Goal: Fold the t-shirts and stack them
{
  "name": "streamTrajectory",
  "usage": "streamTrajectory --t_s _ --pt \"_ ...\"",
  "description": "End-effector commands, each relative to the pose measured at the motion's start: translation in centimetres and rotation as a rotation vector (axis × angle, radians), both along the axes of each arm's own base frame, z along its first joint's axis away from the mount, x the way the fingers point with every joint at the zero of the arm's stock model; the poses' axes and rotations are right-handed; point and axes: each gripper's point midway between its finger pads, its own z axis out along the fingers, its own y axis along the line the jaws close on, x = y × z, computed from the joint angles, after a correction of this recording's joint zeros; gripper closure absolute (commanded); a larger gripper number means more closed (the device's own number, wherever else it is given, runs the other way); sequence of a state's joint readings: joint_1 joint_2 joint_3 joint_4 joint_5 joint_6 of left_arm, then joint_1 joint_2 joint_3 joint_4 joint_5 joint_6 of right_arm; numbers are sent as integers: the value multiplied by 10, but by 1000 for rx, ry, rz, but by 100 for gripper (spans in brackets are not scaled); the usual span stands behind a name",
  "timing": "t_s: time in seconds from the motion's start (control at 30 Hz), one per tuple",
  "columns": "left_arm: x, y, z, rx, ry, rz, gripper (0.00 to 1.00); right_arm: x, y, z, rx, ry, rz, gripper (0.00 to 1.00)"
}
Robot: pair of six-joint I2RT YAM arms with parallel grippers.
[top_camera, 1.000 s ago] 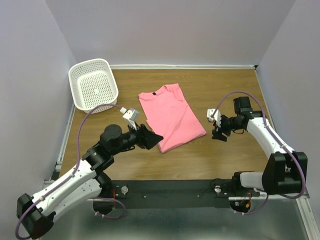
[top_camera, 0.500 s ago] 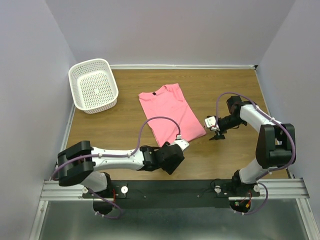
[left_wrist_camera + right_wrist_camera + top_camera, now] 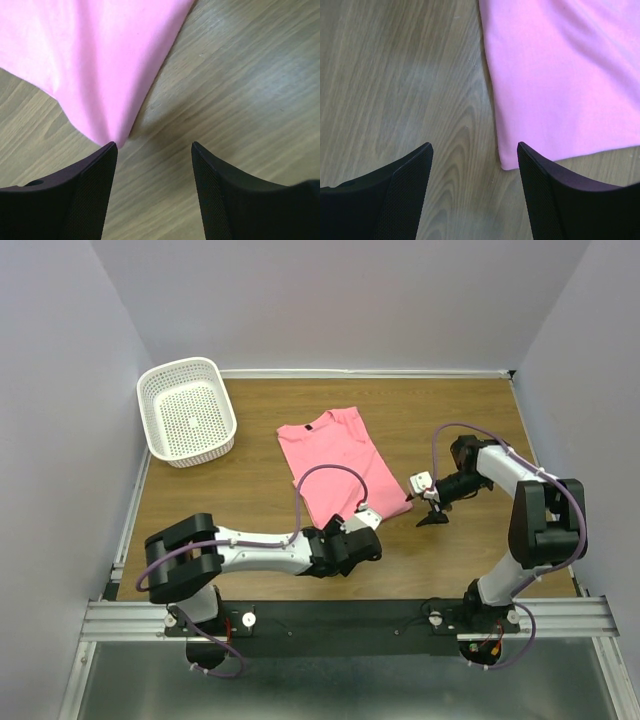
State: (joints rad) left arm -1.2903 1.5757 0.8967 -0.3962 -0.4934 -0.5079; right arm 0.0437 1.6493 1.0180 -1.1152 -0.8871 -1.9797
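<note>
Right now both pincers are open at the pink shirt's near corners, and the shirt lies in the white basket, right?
No: the pink shirt lies on the wooden table, apart from the white basket, as the top view shows. The rest is right.

The left arm [image 3: 260, 540] lies low and stretched sideways to the right from its base, elbow folded close by the base. At its end the left gripper [image 3: 152, 145] has its two black fingers spread apart. The right arm [image 3: 500, 462] rises over its base and bends back leftward, and the right gripper [image 3: 475, 145] points down with its jaws likewise parted.
</note>
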Motion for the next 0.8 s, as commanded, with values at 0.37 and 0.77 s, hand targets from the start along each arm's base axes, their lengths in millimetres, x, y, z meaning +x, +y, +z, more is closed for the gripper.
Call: streamTrajectory --t_s 0.37,0.77 --pt "30 2 -13 89 -57 50 39 8 8 0 77 -45 82 26" --pt "21 8 -51 115 72 33 54 30 2 -26 -40 -72 61 34"
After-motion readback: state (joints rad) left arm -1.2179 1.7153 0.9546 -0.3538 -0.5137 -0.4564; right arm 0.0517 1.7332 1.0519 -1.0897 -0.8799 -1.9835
